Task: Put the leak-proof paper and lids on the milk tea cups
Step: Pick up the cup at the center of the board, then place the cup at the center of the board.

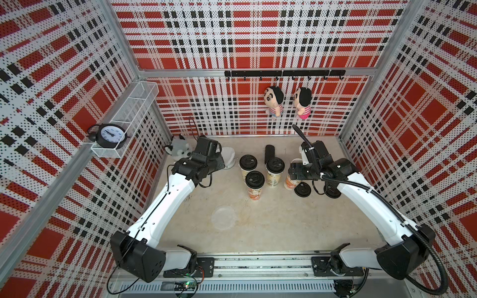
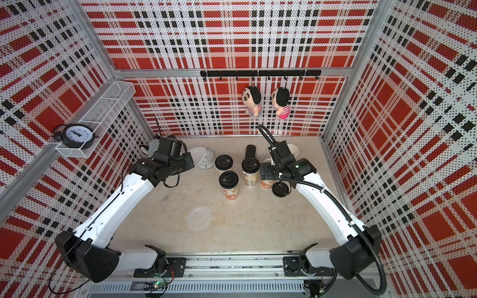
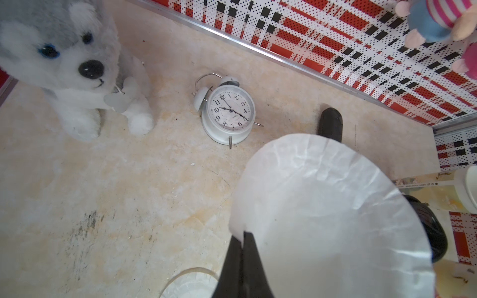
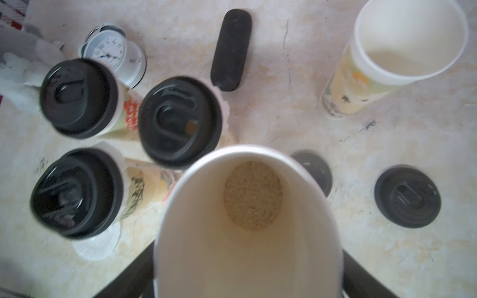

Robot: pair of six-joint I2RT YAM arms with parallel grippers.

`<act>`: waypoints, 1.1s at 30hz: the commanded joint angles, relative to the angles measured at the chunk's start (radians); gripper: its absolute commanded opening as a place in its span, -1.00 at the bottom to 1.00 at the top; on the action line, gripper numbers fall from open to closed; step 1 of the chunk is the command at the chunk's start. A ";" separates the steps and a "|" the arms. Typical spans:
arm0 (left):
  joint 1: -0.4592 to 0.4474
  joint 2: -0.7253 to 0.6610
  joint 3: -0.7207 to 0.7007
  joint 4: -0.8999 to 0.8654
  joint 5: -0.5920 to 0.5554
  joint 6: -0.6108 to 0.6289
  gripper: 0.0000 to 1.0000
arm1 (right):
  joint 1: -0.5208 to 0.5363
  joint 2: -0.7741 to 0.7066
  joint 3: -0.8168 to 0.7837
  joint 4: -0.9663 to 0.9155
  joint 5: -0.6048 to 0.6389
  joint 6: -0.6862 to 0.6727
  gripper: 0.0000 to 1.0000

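My left gripper [image 3: 242,236] is shut on the edge of one leak-proof paper [image 3: 322,206], held in the air near the back left [image 2: 197,153]. Another translucent sheet [image 1: 223,216] lies flat on the table in front. My right gripper [image 4: 249,251] is closed round an open milk tea cup [image 4: 247,206], with a finger against each side of it [image 1: 291,183]. A second open cup [image 4: 410,43] stands behind the right arm. Three cups [image 1: 247,165] [image 1: 255,183] [image 1: 275,167] carry black lids, and paper edges peek out beneath them [image 4: 98,247].
Two loose black lids [image 4: 406,196] [image 4: 315,170] lie by the held cup. A long black case lies behind the cups. A white alarm clock [image 3: 229,113] and a husky plush [image 3: 64,64] sit at the back left, close to the left gripper.
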 commanded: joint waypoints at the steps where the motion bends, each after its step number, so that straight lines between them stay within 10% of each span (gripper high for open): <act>1: -0.018 0.005 0.033 0.023 0.003 0.023 -1.00 | 0.067 -0.051 -0.030 -0.001 0.038 0.060 0.64; 13: -0.079 0.015 0.036 0.035 0.003 0.026 -1.00 | 0.279 0.046 -0.156 0.146 0.167 0.235 0.64; 33: -0.234 0.062 0.174 -0.034 -0.028 0.023 -1.00 | 0.322 -0.002 -0.153 0.084 0.215 0.290 1.00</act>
